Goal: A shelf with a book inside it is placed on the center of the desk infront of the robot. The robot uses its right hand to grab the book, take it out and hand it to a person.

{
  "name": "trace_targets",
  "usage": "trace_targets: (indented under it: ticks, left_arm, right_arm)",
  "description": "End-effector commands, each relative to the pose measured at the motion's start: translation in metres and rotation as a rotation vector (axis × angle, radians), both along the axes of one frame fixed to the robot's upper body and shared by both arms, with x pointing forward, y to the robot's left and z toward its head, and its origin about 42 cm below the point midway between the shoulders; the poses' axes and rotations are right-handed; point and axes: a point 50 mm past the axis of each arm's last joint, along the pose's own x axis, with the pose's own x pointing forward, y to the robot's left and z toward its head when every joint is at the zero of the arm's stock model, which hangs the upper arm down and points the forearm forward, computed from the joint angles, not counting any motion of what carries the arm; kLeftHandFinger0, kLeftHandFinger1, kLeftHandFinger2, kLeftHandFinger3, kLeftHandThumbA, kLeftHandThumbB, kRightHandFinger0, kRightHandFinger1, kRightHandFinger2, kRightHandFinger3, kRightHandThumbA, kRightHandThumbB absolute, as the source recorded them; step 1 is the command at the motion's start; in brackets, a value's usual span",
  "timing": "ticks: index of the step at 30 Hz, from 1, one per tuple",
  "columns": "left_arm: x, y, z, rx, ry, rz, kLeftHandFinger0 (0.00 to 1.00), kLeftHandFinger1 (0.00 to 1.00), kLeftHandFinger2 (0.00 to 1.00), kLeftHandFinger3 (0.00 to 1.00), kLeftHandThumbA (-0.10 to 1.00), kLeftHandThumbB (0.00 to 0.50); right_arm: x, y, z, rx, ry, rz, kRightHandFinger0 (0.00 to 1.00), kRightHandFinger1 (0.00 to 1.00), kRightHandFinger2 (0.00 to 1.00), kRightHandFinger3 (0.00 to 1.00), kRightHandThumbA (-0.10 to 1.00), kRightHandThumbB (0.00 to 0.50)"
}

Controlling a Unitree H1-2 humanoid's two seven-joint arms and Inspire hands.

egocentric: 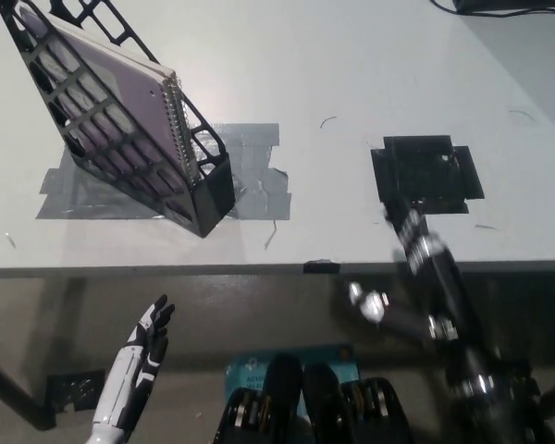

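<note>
A black mesh shelf [200,190] stands tilted at the desk's upper left. Inside it leans a spiral-bound book [129,92] with a pale lilac cover, its wire spine facing right. My black right arm rises from the bottom right, and its hand [409,233] hovers, blurred, over the desk's front edge, well to the right of the shelf and apart from it. My white left hand [150,335] rests below the desk edge at the lower left, fingers spread and holding nothing.
Grey tape [254,166] patches the desk under and beside the shelf. A black square patch [427,171] lies just beyond my right hand. A dark cable [499,7] runs along the top right corner. The desk's front edge [166,270] crosses the picture.
</note>
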Motion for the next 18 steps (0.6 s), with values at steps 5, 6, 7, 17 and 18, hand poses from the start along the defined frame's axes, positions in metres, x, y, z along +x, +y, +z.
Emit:
trace_targets:
  ticks: [5, 6, 7, 17, 18]
  left_arm:
    - [0.001, 0.001, 0.008, 0.004, -0.066, 0.003, 1.0, 1.0, 1.0, 1.0, 1.0, 0.304]
    - [0.001, 0.001, 0.008, 0.01, -0.065, 0.005, 1.0, 1.0, 1.0, 1.0, 1.0, 0.308]
    - [0.0, 0.0, 0.008, 0.007, -0.061, 0.005, 1.0, 1.0, 1.0, 1.0, 1.0, 0.308]
    - [0.001, -0.001, 0.01, -0.014, -0.077, -0.009, 1.0, 1.0, 1.0, 1.0, 1.0, 0.277]
    - [0.002, -0.001, 0.01, -0.008, -0.081, -0.011, 1.0, 1.0, 1.0, 1.0, 1.0, 0.269]
  right_arm:
    - [0.065, 0.074, 0.057, 0.003, 0.028, 0.187, 1.0, 1.0, 1.0, 1.0, 0.99, 0.304]
    - [0.073, 0.084, 0.06, 0.006, 0.04, 0.209, 1.0, 1.0, 1.0, 1.0, 0.99, 0.312]
    - [0.081, 0.093, 0.063, 0.017, 0.057, 0.236, 1.0, 1.0, 1.0, 1.0, 0.99, 0.313]
    - [0.123, 0.156, 0.09, 0.066, 0.158, 0.378, 1.0, 1.0, 1.0, 1.0, 0.95, 0.325]
    - [0.124, 0.16, 0.092, 0.071, 0.168, 0.381, 1.0, 1.0, 1.0, 1.0, 0.94, 0.334]
